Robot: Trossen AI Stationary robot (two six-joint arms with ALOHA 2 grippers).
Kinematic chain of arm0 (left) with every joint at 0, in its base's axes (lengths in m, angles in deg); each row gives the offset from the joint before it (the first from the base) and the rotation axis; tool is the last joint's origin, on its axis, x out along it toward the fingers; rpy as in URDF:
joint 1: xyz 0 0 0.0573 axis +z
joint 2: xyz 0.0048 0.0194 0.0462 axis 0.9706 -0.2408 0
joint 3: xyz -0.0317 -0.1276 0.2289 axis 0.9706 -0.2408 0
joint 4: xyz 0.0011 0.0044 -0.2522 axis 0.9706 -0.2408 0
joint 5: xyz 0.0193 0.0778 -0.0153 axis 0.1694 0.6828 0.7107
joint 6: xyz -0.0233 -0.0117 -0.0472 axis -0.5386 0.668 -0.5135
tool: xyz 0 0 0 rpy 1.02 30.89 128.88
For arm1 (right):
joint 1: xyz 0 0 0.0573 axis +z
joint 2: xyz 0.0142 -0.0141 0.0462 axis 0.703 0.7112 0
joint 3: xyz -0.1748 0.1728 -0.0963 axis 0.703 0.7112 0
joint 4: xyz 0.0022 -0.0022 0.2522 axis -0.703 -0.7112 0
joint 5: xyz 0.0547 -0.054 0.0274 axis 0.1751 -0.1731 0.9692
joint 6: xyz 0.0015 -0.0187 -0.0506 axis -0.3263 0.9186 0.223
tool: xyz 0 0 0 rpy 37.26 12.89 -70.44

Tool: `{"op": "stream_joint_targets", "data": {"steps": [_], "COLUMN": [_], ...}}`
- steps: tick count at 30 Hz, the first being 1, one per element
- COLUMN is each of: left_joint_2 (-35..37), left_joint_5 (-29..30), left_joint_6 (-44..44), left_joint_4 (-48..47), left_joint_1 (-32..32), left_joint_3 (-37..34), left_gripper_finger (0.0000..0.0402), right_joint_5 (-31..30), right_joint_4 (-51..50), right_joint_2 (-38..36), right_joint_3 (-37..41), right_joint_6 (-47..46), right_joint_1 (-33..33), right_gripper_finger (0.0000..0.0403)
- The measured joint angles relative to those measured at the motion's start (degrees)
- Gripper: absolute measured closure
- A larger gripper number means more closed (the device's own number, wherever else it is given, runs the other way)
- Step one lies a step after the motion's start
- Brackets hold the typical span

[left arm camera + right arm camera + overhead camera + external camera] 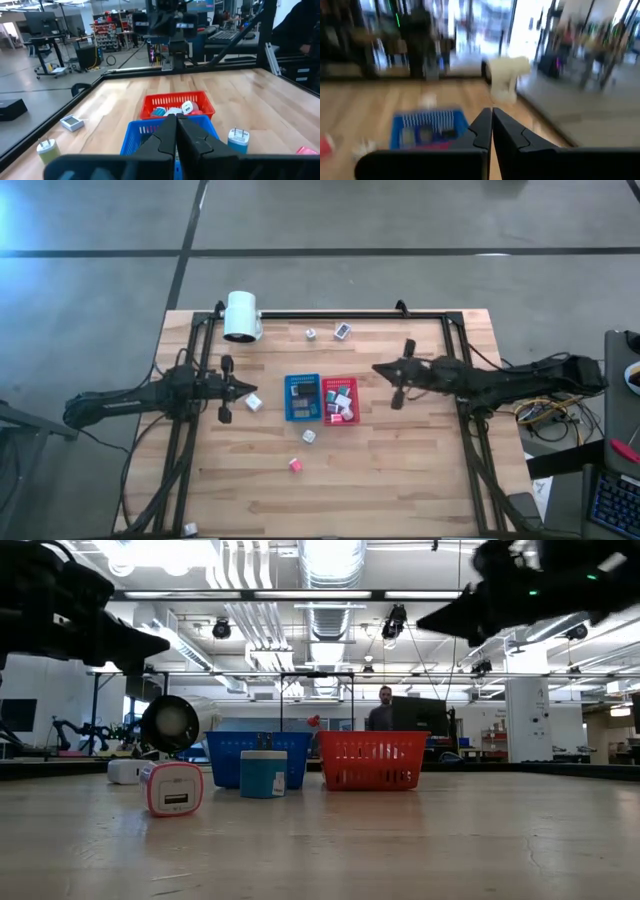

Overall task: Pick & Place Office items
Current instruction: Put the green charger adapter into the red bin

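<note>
From above, your left gripper (248,388) sits left of the blue tray (302,397), its tip just beside a white cube (253,403); whether they touch is hard to tell from here. Your right gripper (380,369) hangs right of the red tray (340,400), clear of it. Loose office items lie scattered: two near the far rail (341,330), a white one (309,436) and a pink one (295,465) toward the near edge, with open wood all around them. The white cylinder (241,316) lies at the far left corner.

At table height, you see what the top view hides: both arms ride well above the surface. A pink-rimmed cube (172,788) and a teal one (263,774) stand in front of the blue tray.

Your left wrist camera shows its fingers (165,142) pressed together with nothing between them, the blue tray straight ahead and the red tray beyond, holding several pieces.

Your right wrist camera is smeared, but its fingers (506,135) also meet, empty, facing the blue tray with dark flat pieces inside.
</note>
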State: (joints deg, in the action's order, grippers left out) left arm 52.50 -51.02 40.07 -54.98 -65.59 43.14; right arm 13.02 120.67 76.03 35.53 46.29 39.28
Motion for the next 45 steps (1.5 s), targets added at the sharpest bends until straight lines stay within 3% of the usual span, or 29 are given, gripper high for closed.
{"op": "stream_joint_targets", "data": {"steps": [4, 9, 14, 19, 37, 41, 45], "left_joint_2": [0.0, 0.0, 0.0, 0.0, 0.0, -0.1, -0.1], "left_joint_5": [0.2, 0.2, 0.2, 0.1, 0.1, 0.1, -0.1], "left_joint_6": [0.0, -0.2, -0.2, -0.2, -0.2, 0.0, 0.0], "left_joint_4": [0.2, 0.2, 0.2, 0.2, -1.1, -1.4, -1.7], "left_joint_1": [0.0, 0.0, 0.0, 0.0, 0.0, 0.0, 0.0], "left_joint_3": [0.1, 0.1, 0.1, 0.1, 0.1, 0.1, 0.0], "left_gripper_finger": [0.0383, 0.0385, 0.0383, 0.0385, 0.0385, 0.0383, 0.0384], "right_joint_5": [-0.1, 0.8, 12.5, 15.2, 21.4, 22.6, 28.4], "right_joint_4": [-16.3, -35.6, -52.4, -62.9, -65.9, -65.9, -67.6], "right_joint_2": [6.7, 15.2, 24.3, 33.9, 60.0, 65.2, 71.6], "right_joint_3": [-11.2, -24.6, -37.7, -48.7, -77.0, -84.0, -91.7], "right_joint_6": [2.6, 12.7, 22.9, 26.8, 35.6, 33.0, 30.2], "right_joint_1": [-2.9, -9.1, -17.7, -23.4, -24.8, -24.6, -24.6], "right_gripper_finger": [0.0394, 0.0394, 0.0394, 0.0376, 0.0168, 0.0136, 0.0118]}}
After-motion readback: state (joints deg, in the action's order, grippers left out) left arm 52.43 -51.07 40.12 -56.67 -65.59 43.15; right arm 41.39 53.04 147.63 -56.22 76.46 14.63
